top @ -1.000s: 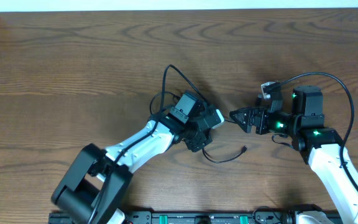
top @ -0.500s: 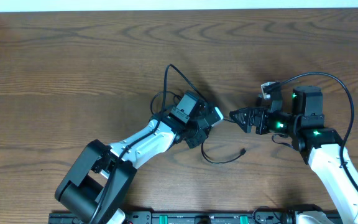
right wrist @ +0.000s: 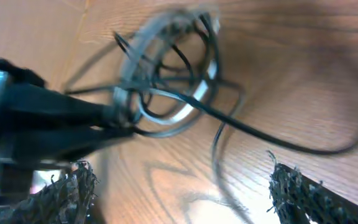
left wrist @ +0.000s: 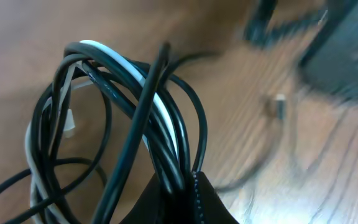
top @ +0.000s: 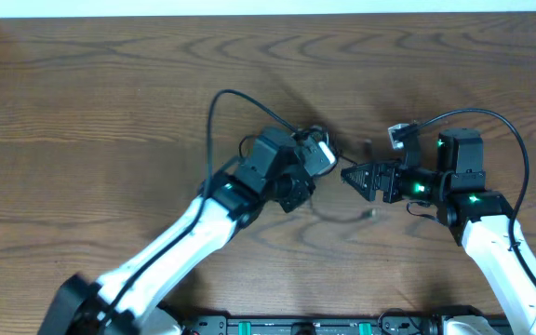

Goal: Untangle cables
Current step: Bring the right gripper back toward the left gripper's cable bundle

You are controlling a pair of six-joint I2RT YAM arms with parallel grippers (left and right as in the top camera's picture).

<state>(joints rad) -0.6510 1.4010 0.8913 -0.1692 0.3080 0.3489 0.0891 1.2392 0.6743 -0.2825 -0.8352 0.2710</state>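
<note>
My left gripper (top: 307, 156) is clamped on the cables (left wrist: 143, 106), a bundle near the middle of the table (top: 110, 74). In my left wrist view, several black loops and one white cable (left wrist: 157, 99) run together into my dark finger (left wrist: 185, 199) at 6 o'clock. The lower loops are cut off by the frame edge, and I cannot sort out which strand crosses which.

My right gripper (top: 354, 175) sits just at 3 o'clock of the bundle with its tips pointing to 9 o'clock. Its fingers are spread wide and hold nothing. Its wrist view is smeared, so the bundle shows only as a grey ring laced with black strands.

A thin strand trails over the wood to a small plug (top: 370, 212) at 5 o'clock of the bundle. Any print on the plug or cords is too blurred to read.
</note>
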